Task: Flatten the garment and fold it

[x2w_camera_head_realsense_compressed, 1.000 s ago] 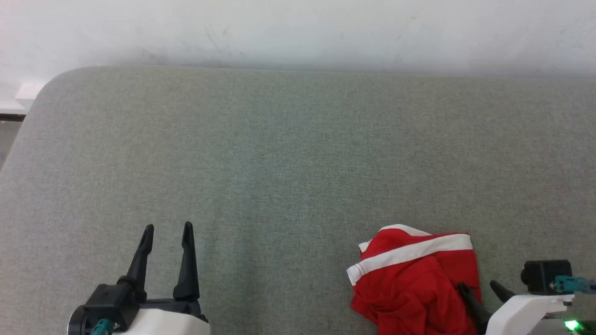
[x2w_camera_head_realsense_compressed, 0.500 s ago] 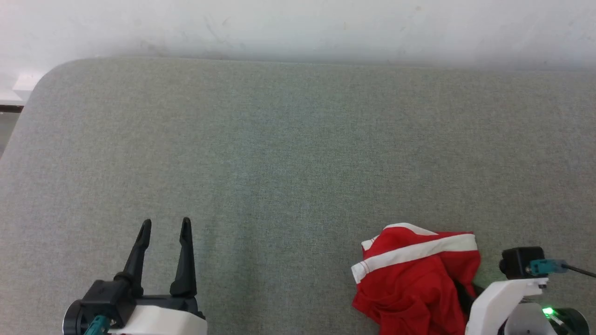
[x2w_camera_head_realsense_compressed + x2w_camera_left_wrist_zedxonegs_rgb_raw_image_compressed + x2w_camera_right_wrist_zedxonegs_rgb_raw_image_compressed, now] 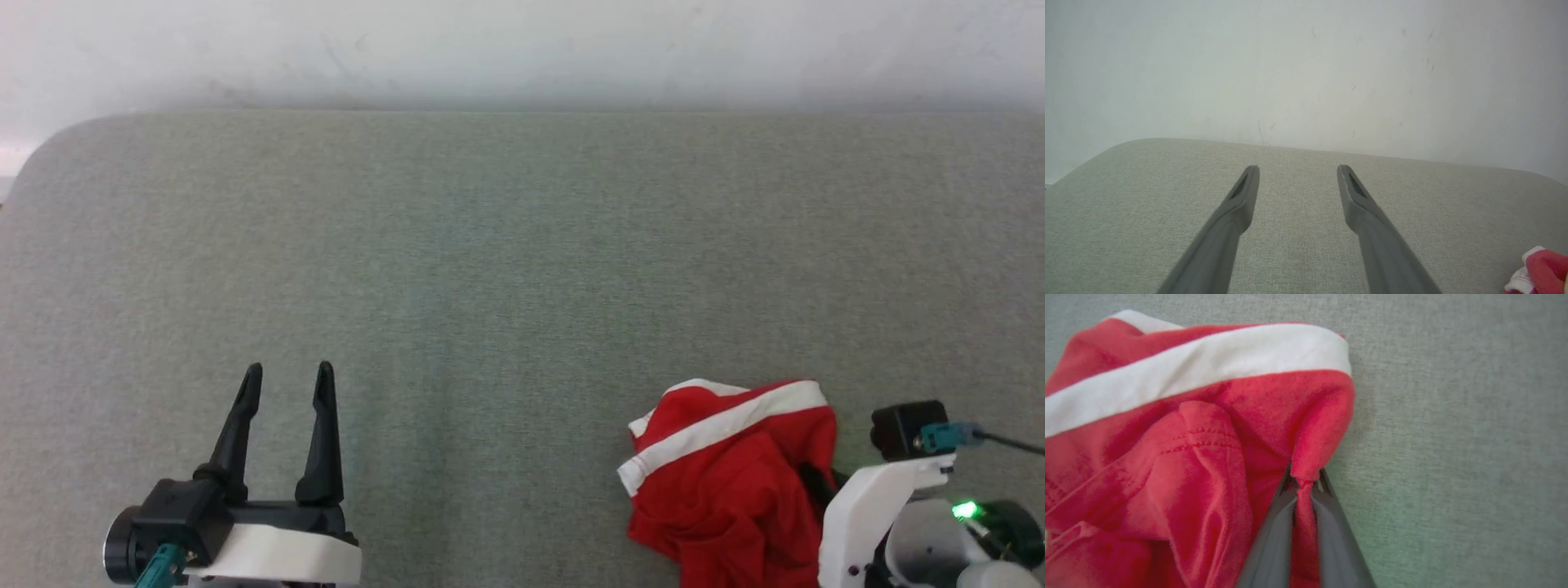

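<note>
- The garment (image 3: 727, 482) lies bunched at the worktop's (image 3: 522, 245) near edge, toward the right corner, not yet flattened.
- The right claw (image 3: 1303, 486) is clamped on a red fold, probably to pull it flat.
- The left claw (image 3: 287, 369) stands spread and empty, well apart.
- The right wrist view shows the pinch plainly. In the head view, cloth covers it.

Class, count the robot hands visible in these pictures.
2. The left hand is open at the head view's lower left; the right hand, lower right, is shut on the red shorts.

crumpled red garment (image 3: 727, 482), white stripe
</note>
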Robot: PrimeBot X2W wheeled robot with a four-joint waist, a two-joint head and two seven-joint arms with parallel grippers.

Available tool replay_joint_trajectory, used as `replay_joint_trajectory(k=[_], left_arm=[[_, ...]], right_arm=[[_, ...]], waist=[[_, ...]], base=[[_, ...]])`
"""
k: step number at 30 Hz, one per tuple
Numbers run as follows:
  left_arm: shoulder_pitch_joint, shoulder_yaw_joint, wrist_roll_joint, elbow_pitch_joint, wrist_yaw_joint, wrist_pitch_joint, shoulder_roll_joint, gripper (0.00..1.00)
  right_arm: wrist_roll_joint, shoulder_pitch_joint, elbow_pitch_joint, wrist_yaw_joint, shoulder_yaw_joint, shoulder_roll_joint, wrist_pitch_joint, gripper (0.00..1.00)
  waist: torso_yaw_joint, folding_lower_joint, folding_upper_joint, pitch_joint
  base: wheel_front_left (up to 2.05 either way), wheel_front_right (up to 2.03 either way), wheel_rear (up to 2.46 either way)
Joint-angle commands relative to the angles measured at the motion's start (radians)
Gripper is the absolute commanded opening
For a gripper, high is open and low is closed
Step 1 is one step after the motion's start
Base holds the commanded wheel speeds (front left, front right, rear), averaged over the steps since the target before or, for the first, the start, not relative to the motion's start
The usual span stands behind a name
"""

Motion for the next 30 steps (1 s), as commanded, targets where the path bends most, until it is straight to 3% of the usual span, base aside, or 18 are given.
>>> replay_joint_trajectory(k=[1, 11, 30], left_arm=[[-0.016, 0.000, -0.003, -0.008, 0.002, 0.000, 0.007, 1.00], [-0.019, 0.005, 0.004, -0.044, 0.011, 0.021, 0.031, 1.00], [-0.040, 0.017, 0.031, -0.152, 0.026, 0.083, 0.092, 1.00]], right_arm=[[-0.008, -0.022, -0.006, -0.002, 0.001, -0.019, 0.007, 0.00], [-0.034, -0.175, -0.001, -0.002, 0.086, -0.154, 0.060, 0.00], [-0.043, -0.452, 0.067, -0.002, 0.216, -0.333, 0.065, 0.00]], waist=[[-0.024, -0.0001, 0.0000, 0.002], [-0.157, -0.0001, 0.0000, 0.019], [-0.391, -0.0001, 0.0000, 0.114]], base=[[0.00, 0.00, 0.00], [0.00, 0.00, 0.00], [0.00, 0.00, 0.00]])
